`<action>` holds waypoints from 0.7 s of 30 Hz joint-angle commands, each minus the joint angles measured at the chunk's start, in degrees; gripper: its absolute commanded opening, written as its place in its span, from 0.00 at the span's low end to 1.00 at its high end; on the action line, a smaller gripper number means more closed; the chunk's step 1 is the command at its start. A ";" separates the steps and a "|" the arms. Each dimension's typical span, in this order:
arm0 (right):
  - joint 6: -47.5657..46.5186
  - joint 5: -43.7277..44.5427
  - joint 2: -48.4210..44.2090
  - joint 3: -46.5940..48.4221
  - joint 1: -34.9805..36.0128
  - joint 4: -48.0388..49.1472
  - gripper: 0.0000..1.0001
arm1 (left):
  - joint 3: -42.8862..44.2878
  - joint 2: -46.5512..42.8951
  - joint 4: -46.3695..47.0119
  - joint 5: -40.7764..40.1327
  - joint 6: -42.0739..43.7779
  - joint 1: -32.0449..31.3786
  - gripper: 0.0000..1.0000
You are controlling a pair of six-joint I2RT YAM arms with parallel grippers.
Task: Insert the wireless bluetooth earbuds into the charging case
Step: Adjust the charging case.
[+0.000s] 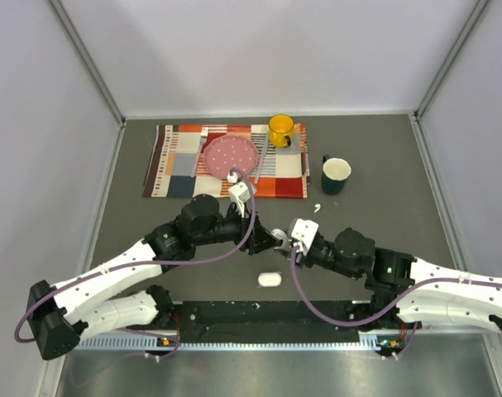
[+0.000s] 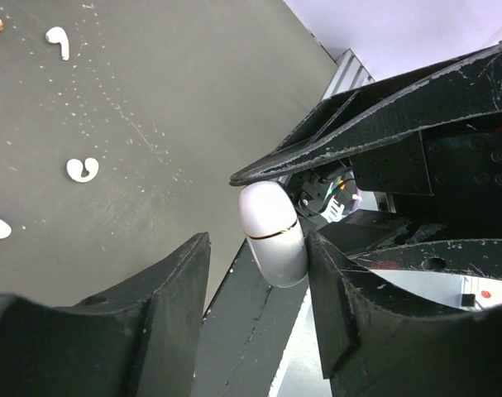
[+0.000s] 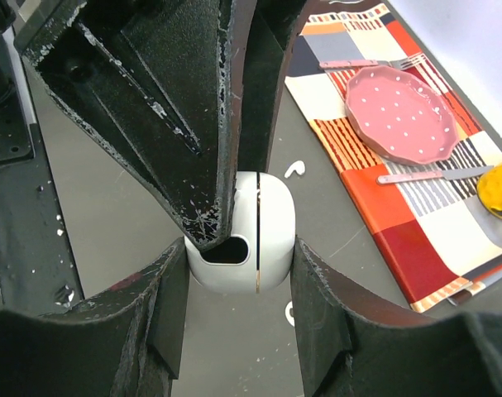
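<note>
Right claw (image 3: 240,265) clamps the charging case (image 3: 267,223); my left claw (image 2: 257,248), part open, straddles its free end; earbuds (image 2: 83,169) lie apart on the bench (image 2: 193,99).

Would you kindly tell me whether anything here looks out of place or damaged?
Yes: several white earbuds lie scattered loose on the dark table, away from the charging case clamped in the right gripper. The black fingers around it look scuffed and chipped.
</note>
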 commanded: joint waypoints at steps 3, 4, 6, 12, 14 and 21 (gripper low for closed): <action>0.56 0.28 -2.57 -0.53 0.50 3.45 0.00 | 2.84 1.07 3.10 1.61 0.02 -0.81 0.53; 0.56 0.46 -2.66 -0.62 0.59 3.53 0.00 | 2.92 1.25 3.10 1.61 -0.15 -1.07 0.55; 0.47 0.28 -2.66 -0.71 0.59 3.62 0.00 | 3.01 1.51 3.10 2.05 -0.16 -1.25 0.59; 0.29 0.02 -2.57 -1.06 0.67 3.89 0.00 | 3.98 3.09 3.45 3.19 -0.33 -2.13 0.62; 0.21 0.02 -2.57 -1.06 0.59 3.97 0.00 | 4.24 3.53 3.71 3.11 -0.33 -2.31 0.61; -0.23 0.72 -2.84 -1.32 0.59 4.50 0.00 | 4.42 4.32 4.07 3.81 -0.33 -2.66 0.42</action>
